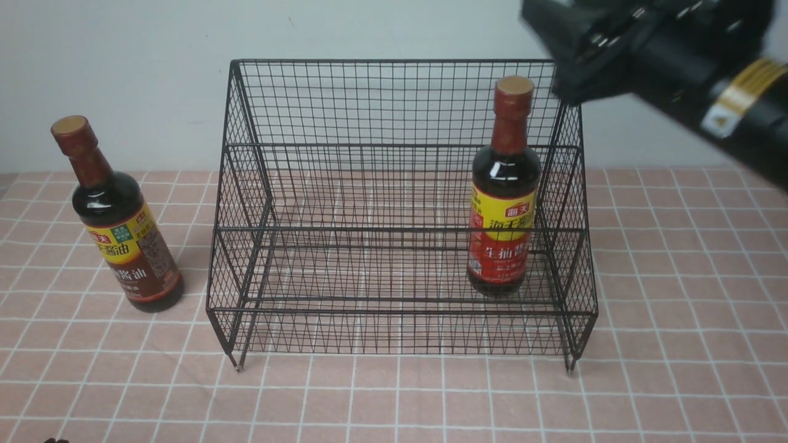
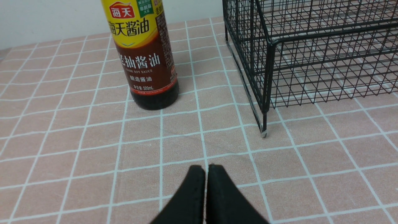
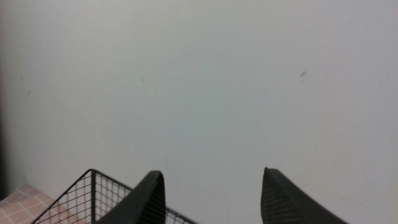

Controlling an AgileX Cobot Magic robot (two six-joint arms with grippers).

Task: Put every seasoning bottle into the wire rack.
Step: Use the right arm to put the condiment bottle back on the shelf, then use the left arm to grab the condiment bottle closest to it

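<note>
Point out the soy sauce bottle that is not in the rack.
The brown-label bottle, standing on the tablecloth left of the rack; the red-label bottle stands inside it, at its right.

2 soy-sauce bottles: 1 red-label bottle [image 1: 505, 178] and 1 brown-label bottle [image 1: 132, 246], each with 1 tan cap. 1 black wire rack [image 1: 394, 61] with 2 steps. 1 desk [image 1: 677, 369], pink-checked. 2 pincers: 1 left pincer [image 2: 206, 169] and 1 right pincer [image 3: 212, 171], each showing 2 fingers. 1 right arm [image 1: 689, 55] shows in the front view.
</note>
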